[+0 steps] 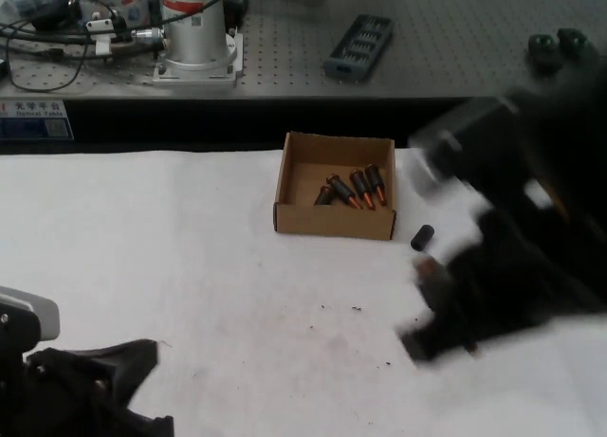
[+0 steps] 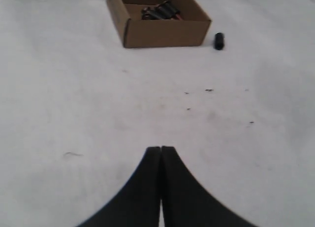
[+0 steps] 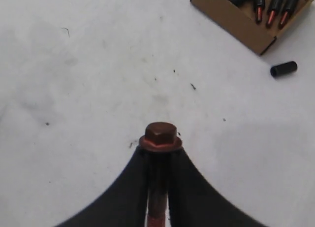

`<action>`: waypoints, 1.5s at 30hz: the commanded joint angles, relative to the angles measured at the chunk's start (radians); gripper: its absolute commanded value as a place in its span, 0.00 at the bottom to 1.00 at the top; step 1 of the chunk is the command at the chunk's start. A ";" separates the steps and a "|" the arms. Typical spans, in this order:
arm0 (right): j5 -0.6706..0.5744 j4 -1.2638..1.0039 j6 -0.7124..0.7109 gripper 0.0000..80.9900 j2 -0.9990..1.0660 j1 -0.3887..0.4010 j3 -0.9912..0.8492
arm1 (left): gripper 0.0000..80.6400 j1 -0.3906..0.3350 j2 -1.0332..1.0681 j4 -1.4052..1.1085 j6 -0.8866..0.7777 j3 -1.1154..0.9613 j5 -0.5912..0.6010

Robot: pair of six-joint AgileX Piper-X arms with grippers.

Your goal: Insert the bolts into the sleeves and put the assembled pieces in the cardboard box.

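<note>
One copper bolt [image 3: 160, 138] is clamped in the right gripper [image 3: 158, 155], long axis along the fingers, hexagonal head poking past the tips, shank mostly hidden between them. A sleeve [image 3: 284, 68] lies on its side on the table [image 1: 190, 266] just beside the cardboard box [image 1: 334, 221], which holds four assembled pieces [image 1: 358, 187]. The right arm [image 1: 512, 276] is a blur in the high view. Closed and empty, the left gripper [image 2: 161, 152] hangs over the table.
</note>
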 commanded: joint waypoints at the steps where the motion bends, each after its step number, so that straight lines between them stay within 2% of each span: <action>1: 0.050 -0.071 0.022 0.09 -0.065 0.001 0.082 | 0.01 -0.002 -0.009 -0.019 -0.042 -0.020 0.069; 4: 0.103 -0.150 0.055 0.09 -0.156 0.001 0.209 | 0.00 -0.006 -0.006 -0.019 -0.087 -0.050 0.163; 6: 0.105 -0.195 0.079 0.09 -0.210 0.001 0.290 | 0.06 -0.022 0.001 -0.017 -0.101 -0.076 0.204; 10: 0.105 -0.282 0.115 0.09 -0.299 0.001 0.398 | 0.30 -0.088 0.058 0.015 -0.100 -0.174 0.196; 12: 0.105 -0.326 0.131 0.09 -0.342 0.001 0.450 | 0.38 -0.114 0.116 0.044 -0.098 -0.233 0.164; 19: 0.087 -0.380 0.167 0.09 -0.453 0.001 0.594 | 0.35 -0.128 0.371 0.217 -0.063 -0.507 0.151; 24: 0.026 -0.417 0.170 0.09 -0.486 0.001 0.665 | 0.35 -0.132 0.612 0.388 -0.046 -0.780 0.281; 29: -0.043 -0.543 0.188 0.09 -0.485 0.001 0.734 | 0.35 -0.167 0.811 0.554 0.021 -1.028 0.277; 31: -0.070 -0.590 0.188 0.09 -0.485 0.001 0.758 | 0.35 -0.189 0.886 0.609 0.055 -1.126 0.243; 37: -0.167 -0.707 0.132 0.09 -0.485 0.001 0.776 | 0.36 -0.259 1.071 0.793 0.221 -1.382 -0.004; 41: -0.233 -0.726 0.128 0.09 -0.485 0.001 0.776 | 0.37 -0.263 1.199 0.882 0.251 -1.558 -0.033; 45: -0.244 -0.720 0.128 0.09 -0.485 0.001 0.776 | 0.46 -0.263 1.307 0.941 0.309 -1.702 -0.059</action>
